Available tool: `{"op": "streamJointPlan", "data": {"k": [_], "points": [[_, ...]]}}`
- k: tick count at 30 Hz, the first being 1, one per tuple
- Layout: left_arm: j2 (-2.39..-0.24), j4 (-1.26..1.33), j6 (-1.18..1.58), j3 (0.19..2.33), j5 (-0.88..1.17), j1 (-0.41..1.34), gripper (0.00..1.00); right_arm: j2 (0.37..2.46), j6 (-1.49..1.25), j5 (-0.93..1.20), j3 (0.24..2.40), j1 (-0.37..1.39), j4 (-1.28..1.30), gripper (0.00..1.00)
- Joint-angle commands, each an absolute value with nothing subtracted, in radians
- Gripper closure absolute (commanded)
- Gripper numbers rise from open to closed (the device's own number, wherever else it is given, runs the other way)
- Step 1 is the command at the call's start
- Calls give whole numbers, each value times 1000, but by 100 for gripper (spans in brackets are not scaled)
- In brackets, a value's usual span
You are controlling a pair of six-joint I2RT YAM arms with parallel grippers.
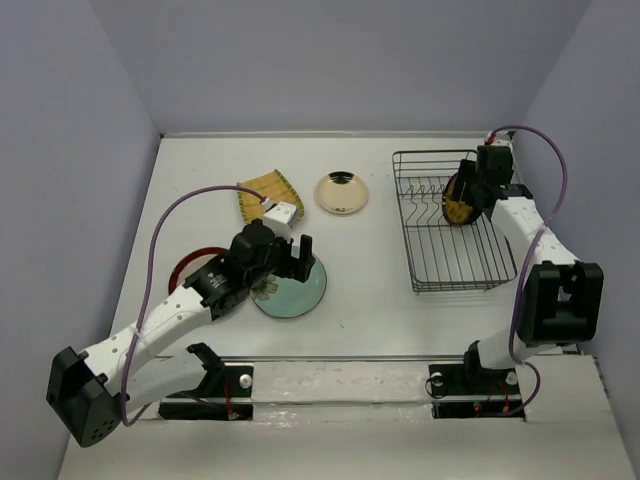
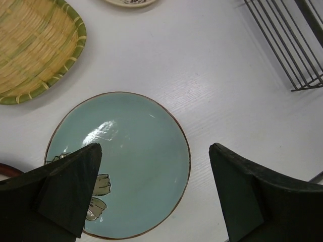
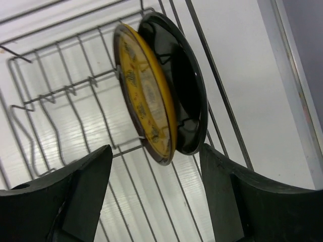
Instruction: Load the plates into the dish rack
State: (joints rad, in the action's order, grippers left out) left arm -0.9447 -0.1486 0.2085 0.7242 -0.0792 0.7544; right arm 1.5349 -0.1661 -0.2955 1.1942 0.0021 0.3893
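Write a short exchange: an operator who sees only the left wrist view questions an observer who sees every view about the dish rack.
Operator: I see the teal plate below the left gripper. Anything in the dish rack?
Observer: Yes, an ochre plate and a black plate stand on edge, side by side, in its far half.
Operator: Is the right gripper holding them?
Observer: No, it is open, gripping neither.

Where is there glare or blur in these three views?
Left wrist view: a white glare patch on the large pale teal flower plate; right wrist view: thin bright reflections on the glossy black round plate, and the right gripper looks slightly soft; top view: even light, nothing blurred.
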Motion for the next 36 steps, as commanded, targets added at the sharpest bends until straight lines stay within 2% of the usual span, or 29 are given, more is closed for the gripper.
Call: {"op": "streamJointPlan", "data": {"k": [1, 10, 12, 14, 17, 22, 26, 36], "points": [[-982, -106, 275, 779, -5, 703, 1, 1379, -216, -186, 1206, 23, 380, 24], [-1152, 29, 469, 801, 144, 563, 1, 1089, -391, 63, 997, 93, 270, 24], [-1192, 108, 517, 801, 129, 563, 4, 1019, -448, 121, 929, 112, 224, 25], [-1251, 141, 570, 821, 62, 563, 10, 982, -475, 159, 887, 170, 195, 26], [-1366, 176, 627, 888, 11, 566, 12, 939, -495, 140, 842, 277, 179, 27], [-1569, 181, 669, 1067, -141, 589, 15, 870, -496, 127, 808, 350, 201, 27], [-1699, 132, 670, 1215, -244, 641, 19, 790, -468, 109, 799, 350, 248, 27], [-1940, 61, 822, 1379, -360, 670, 28, 730, -407, 127, 824, 350, 325, 27]]}}
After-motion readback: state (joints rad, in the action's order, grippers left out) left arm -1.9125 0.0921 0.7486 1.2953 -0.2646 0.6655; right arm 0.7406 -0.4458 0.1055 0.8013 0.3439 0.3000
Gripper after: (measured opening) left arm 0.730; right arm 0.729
